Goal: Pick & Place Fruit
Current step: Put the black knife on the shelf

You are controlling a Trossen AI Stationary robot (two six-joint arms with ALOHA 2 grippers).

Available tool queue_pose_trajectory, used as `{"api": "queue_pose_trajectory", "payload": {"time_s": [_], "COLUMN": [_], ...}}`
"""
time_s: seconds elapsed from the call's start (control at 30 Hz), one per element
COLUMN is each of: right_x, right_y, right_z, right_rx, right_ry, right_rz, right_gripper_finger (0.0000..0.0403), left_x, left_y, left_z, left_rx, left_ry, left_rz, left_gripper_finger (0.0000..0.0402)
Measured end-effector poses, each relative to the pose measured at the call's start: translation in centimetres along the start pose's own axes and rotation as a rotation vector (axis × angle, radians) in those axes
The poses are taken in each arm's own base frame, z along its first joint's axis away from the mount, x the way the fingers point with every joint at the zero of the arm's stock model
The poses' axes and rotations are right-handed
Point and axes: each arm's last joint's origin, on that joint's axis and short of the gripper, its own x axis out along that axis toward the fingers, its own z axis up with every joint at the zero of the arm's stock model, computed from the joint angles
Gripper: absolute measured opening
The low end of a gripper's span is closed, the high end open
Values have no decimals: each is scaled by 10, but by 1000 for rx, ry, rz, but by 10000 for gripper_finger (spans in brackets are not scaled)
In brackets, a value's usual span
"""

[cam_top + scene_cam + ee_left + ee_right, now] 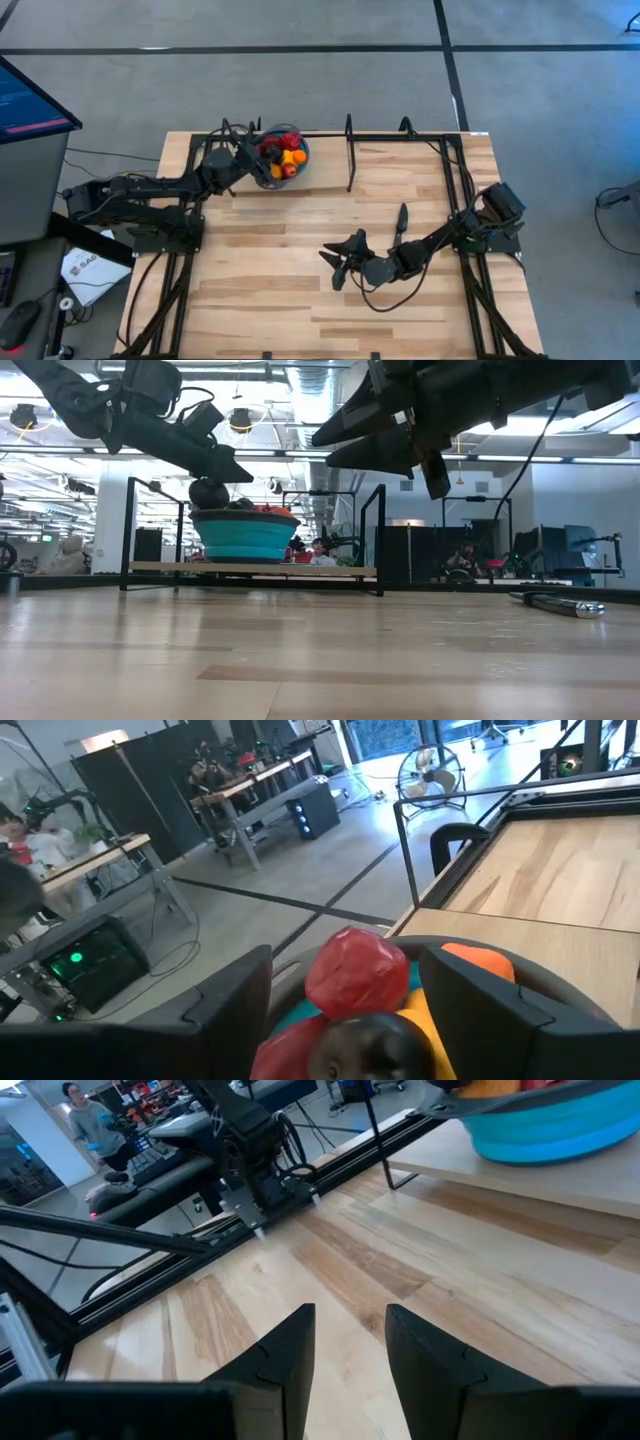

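Note:
The blue bowl (303, 150) stands on a raised wooden ledge at the table's far left. In it lie the fruit: red (355, 965), orange (480, 960), yellow (420, 1010) and a dark purple piece (368, 1042). My left gripper (262, 160) hovers over the bowl's left side, open, its fingers on either side of the dark purple fruit (208, 492). That fruit sits on the pile, and red shows between it and one finger. My right gripper (336, 268) hangs above the table's middle, open and empty.
A slim black knife (400, 225) lies on the table right of centre, close to the right arm's forearm. Black rail frames (349, 150) stand along the far edge and both sides. Bare wood lies between the bowl (545, 1130) and the right gripper (350, 1330).

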Motion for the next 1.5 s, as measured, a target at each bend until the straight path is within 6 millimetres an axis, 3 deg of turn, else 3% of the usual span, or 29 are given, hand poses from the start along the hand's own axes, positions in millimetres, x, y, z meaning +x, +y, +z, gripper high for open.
{"api": "queue_pose_trajectory", "payload": {"time_s": [0.67,0.83,1.03,1.13,1.27,1.5], "right_x": [-2,-2,3,-2,-25,-84], "right_y": [2,2,-2,-2,-6,-30], "right_z": [-1,-1,4,24,52,86], "right_rx": [2,2,9,-85,-159,-45], "right_ry": [1,0,-6,8,50,332], "right_rz": [10,10,-4,29,-2,-206], "right_gripper_finger": [118,118,118,118,118,118], "left_x": [0,-8,-40,-63,-95,-143], "left_y": [0,7,10,-1,-22,-70], "left_z": [3,15,43,53,56,51], "left_rx": [-29,-58,-103,-111,-119,-60], "left_ry": [-36,-122,-306,-349,-330,-276], "left_rz": [-29,-20,-112,-231,-436,-735], "left_gripper_finger": [242,244,239,234,224,205]}}
